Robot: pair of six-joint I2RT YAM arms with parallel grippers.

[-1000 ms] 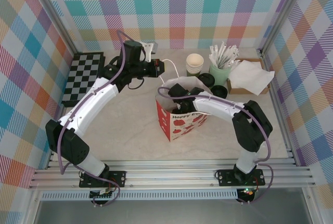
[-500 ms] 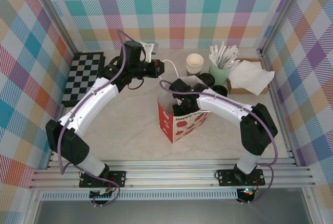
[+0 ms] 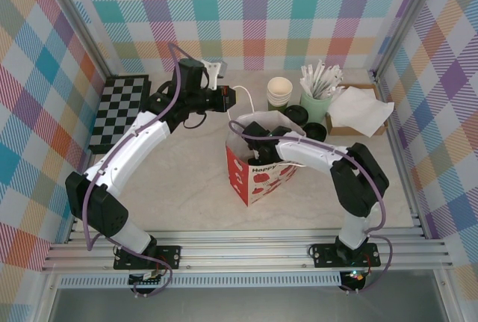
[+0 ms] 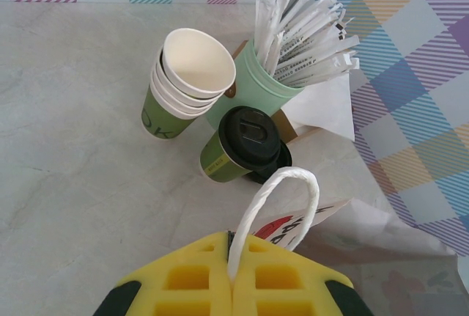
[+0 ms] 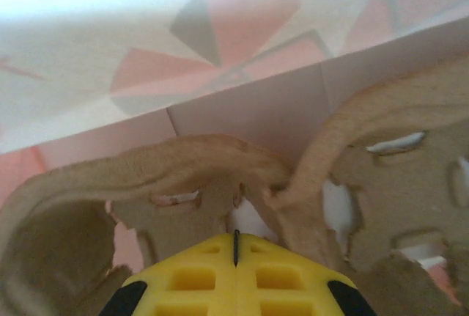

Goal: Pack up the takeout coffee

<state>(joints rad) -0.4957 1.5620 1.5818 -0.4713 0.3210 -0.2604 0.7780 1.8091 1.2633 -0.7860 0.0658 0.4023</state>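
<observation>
1. Left gripper [image 4: 233, 257]: fingers pinch the white handle [image 4: 289, 174] of the paper bag [image 3: 261, 178], probably to hold its mouth open.
2. Right gripper [image 5: 236, 246]: inside the bag, fingers pressed together at the middle ridge of the pulp cup carrier [image 5: 194, 160]. Whether the ridge is gripped cannot be told; likely it is seating the carrier.
3. Takeout coffee [image 4: 245, 138]: one lidded cup and a loose black lid are just beyond the bag, not yet packed.
</observation>
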